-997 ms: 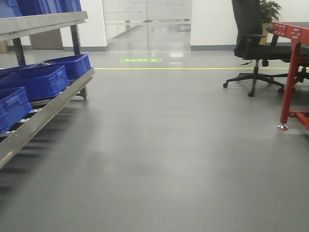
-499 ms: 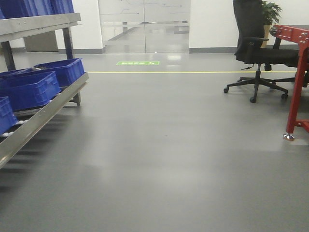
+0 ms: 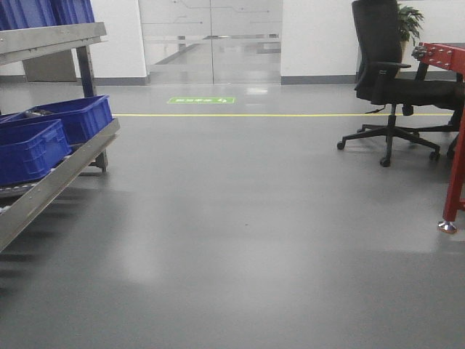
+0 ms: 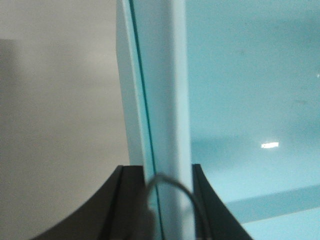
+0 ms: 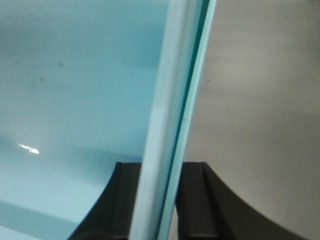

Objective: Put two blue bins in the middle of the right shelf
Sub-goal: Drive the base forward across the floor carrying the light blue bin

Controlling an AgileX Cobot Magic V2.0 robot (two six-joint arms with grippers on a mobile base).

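While bins [image 4: 240,100] in jaws, chair [image 3: 378,51] right.

So the grey metal shelf [image 3: 54,174] sits left with dark royal-blue plastic crates [image 3: 33,149] on it, black office chair [image 3: 389,80] back right, red metal frame [image 3: 456,145] at the right edge in front of it (yellow floor line [image 3: 290,115] runs behind them all). The left gripper [image 4: 167,200] and right gripper [image 5: 160,200] each straddle the wall of a pale sky-blue plastic bin [image 4: 240,100].

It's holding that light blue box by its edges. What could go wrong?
The left gripper and right gripper each pinch only a thin wall of the pale blue bin, so it might slip. The red frame and office chair stand to the right, the rack to the left; the load could clip them.
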